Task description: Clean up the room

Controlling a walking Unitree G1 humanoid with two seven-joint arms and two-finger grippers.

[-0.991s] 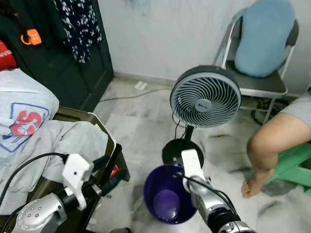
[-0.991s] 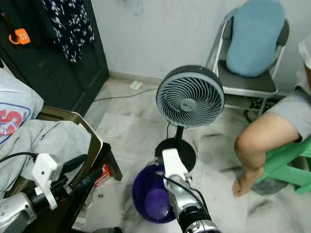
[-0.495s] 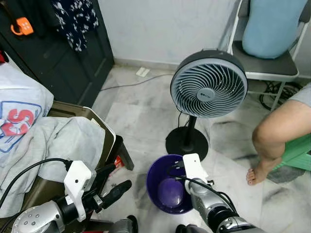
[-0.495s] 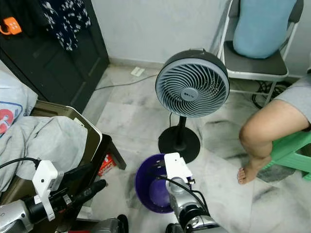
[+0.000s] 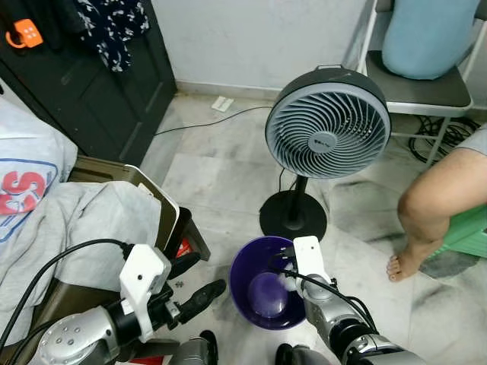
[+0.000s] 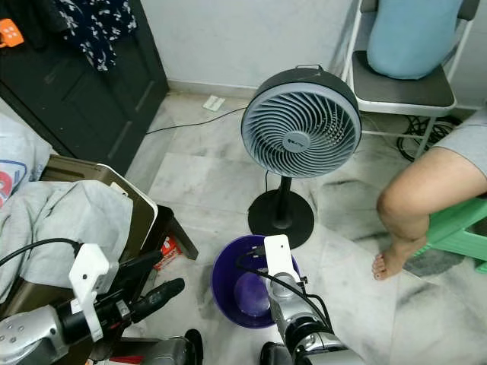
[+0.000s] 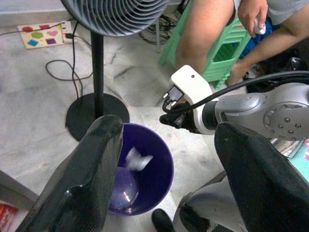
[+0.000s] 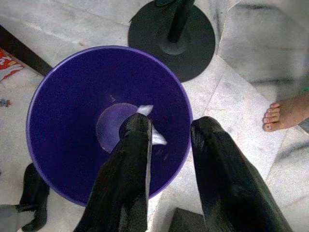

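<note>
Where the pale marble floor (image 5: pixel 213 175) meets a white wall, a dark wardrobe (image 5: pixel 84 91) stands at the robot's left with a patterned garment (image 5: pixel 114 30) hanging on it, and a grey metal chair (image 5: pixel 422 91) holding a blue cushion (image 5: pixel 434 34) sits at the far right. A standing fan (image 5: pixel 329 131) rises from its round black base between them, its cord trailing across the tiles. Just in front of that base rests a purple bin (image 5: pixel 247 293), and a small white scrap of paper (image 8: pixel 153 135) is inside it, blurred in the left wrist view. The right gripper (image 8: pixel 169 145) hangs directly over the bin's mouth, its jaws apart and holding nothing. The left gripper (image 7: pixel 169 159) is raised beside a brown piece of furniture (image 5: pixel 171 220) draped with grey cloth (image 5: pixel 84 228), its jaws also wide apart and empty. A seated person's bare leg (image 5: pixel 430 213) and foot rest on the floor at the right, next to a green plastic stool (image 5: pixel 468 236).
</note>
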